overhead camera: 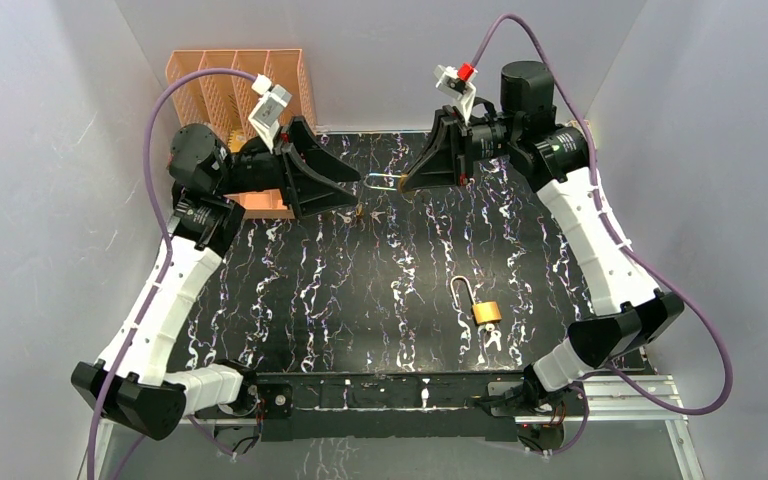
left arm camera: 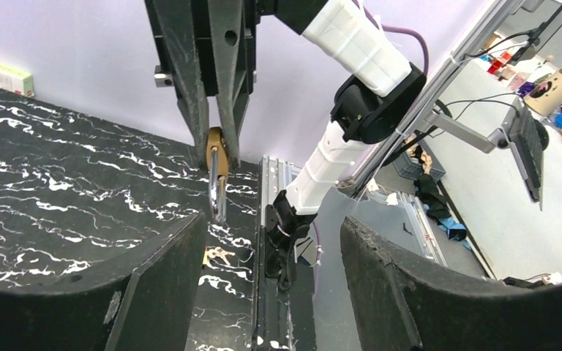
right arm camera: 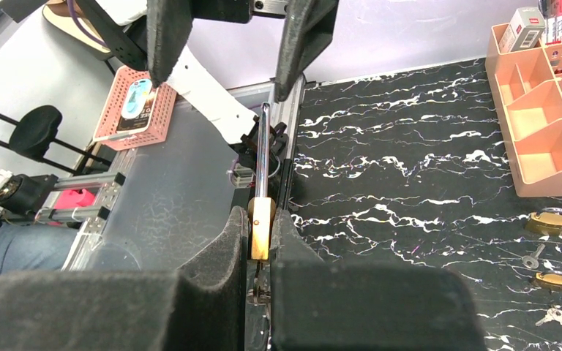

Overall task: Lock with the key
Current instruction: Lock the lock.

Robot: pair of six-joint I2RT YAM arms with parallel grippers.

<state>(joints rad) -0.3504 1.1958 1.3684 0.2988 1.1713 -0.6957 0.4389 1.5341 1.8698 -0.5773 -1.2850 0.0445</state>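
Note:
My right gripper (overhead camera: pixel 408 182) is shut on the body of a brass padlock (right arm camera: pixel 261 232). Its steel shackle (right arm camera: pixel 263 146) points away from the fingers toward my left gripper (overhead camera: pixel 353 196). In the left wrist view the same padlock (left arm camera: pixel 217 148) hangs in the right fingers, with its shackle (left arm camera: pixel 218 196) just above my left finger (left arm camera: pixel 161 285). The left gripper (left arm camera: pixel 272 223) is open, with nothing between its pads. A small piece of metal, perhaps a key (right arm camera: pixel 255 291), shows under the held lock's body between the right fingers.
A second brass padlock (overhead camera: pixel 487 311) with its shackle open lies near the right front, keys (overhead camera: pixel 493 338) beside it. More small padlocks (right arm camera: pixel 549 221) and keys (right arm camera: pixel 554 316) lie near the orange organizer (overhead camera: pixel 240 85) at the back left. Grey walls enclose the black marbled table (overhead camera: pixel 360 300).

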